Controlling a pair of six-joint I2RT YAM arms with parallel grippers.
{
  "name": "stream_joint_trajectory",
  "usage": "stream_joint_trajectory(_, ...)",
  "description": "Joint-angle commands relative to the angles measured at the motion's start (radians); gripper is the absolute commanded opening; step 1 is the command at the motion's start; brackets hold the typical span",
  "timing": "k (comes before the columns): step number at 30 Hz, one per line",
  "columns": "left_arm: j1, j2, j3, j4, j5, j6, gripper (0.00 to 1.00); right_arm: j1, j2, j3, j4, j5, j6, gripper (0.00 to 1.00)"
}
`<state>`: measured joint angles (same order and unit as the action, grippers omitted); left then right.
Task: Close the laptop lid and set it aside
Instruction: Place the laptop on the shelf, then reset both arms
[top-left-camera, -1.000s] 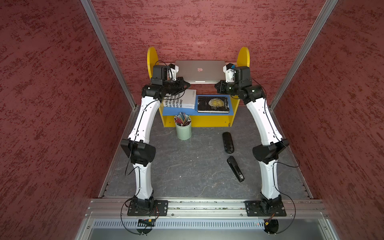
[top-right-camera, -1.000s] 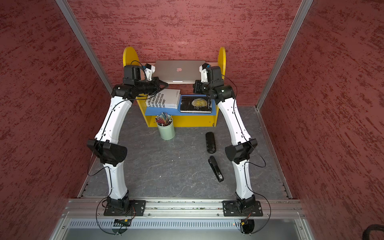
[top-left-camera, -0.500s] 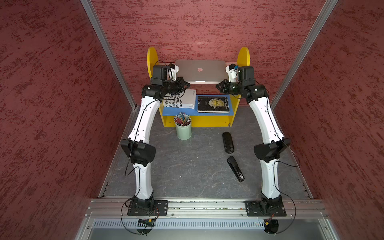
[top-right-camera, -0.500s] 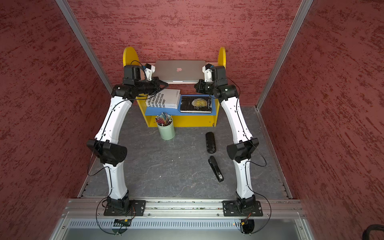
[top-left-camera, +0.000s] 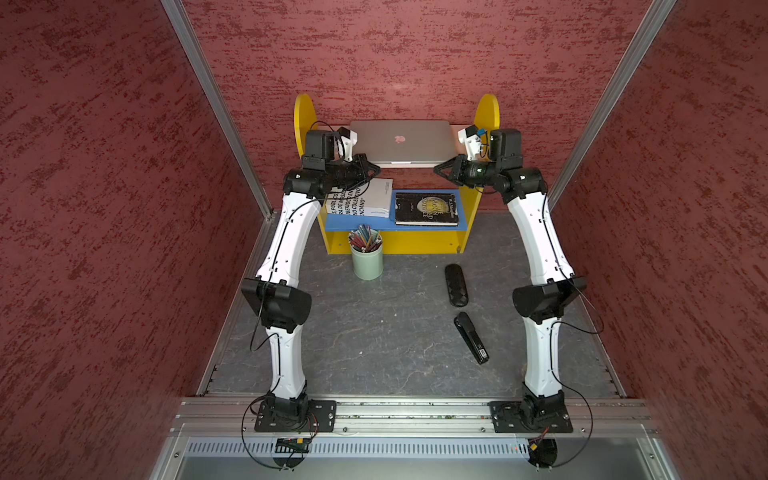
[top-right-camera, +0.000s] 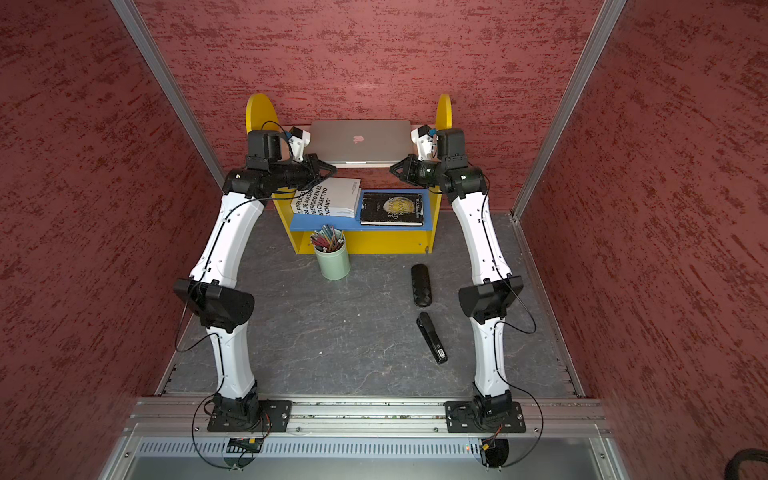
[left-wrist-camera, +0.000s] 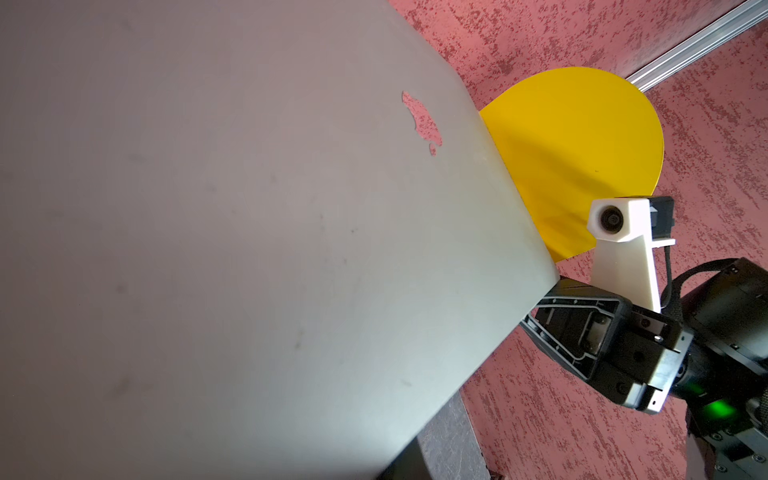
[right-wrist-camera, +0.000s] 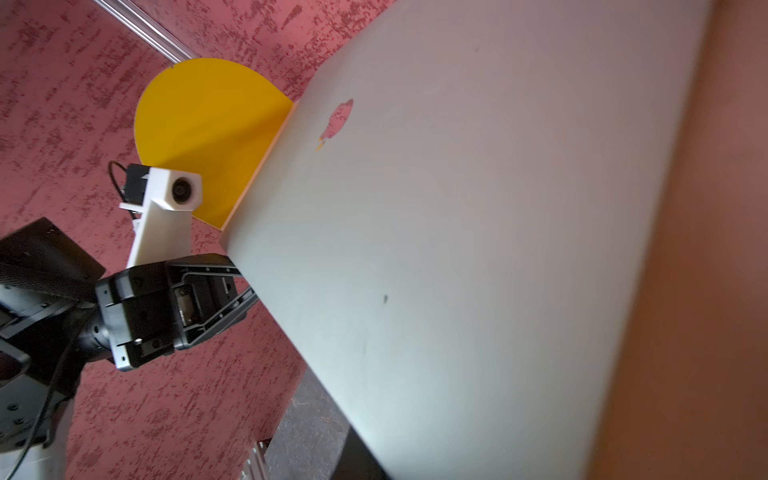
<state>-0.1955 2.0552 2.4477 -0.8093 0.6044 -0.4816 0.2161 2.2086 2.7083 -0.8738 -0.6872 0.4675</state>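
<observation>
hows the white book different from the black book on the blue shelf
The white book is thick, while the black book looks clearly thinner. The white book's cover bears large dark lettering on white, and the black book's has gold lettering and a round gold picture on black. Both lie flat, side by side, on the blue shelf.

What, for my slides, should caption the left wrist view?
Closed laptop on yellow shelf, right gripper shut by its corner.
</observation>
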Motion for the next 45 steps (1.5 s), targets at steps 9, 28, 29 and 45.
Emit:
stream_joint_trajectory(9,0.006,-0.008,0.020,0.032,0.005,0.003,0.00,-0.021,-0.012,0.002,0.171,-0.048,0.085,0.00)
stream_joint_trajectory(28,0.008,-0.101,-0.054,0.048,0.013,-0.003,0.05,-0.022,-0.177,-0.202,0.193,-0.077,0.055,0.05)
stream_joint_trajectory(29,0.008,-0.113,-0.064,0.051,0.014,-0.003,0.05,-0.022,-0.194,-0.217,0.192,-0.074,0.056,0.06)
stream_joint_trajectory(45,0.020,-0.335,-0.332,0.130,0.002,0.000,0.29,-0.022,-0.437,-0.507,0.204,0.040,0.035,0.38)
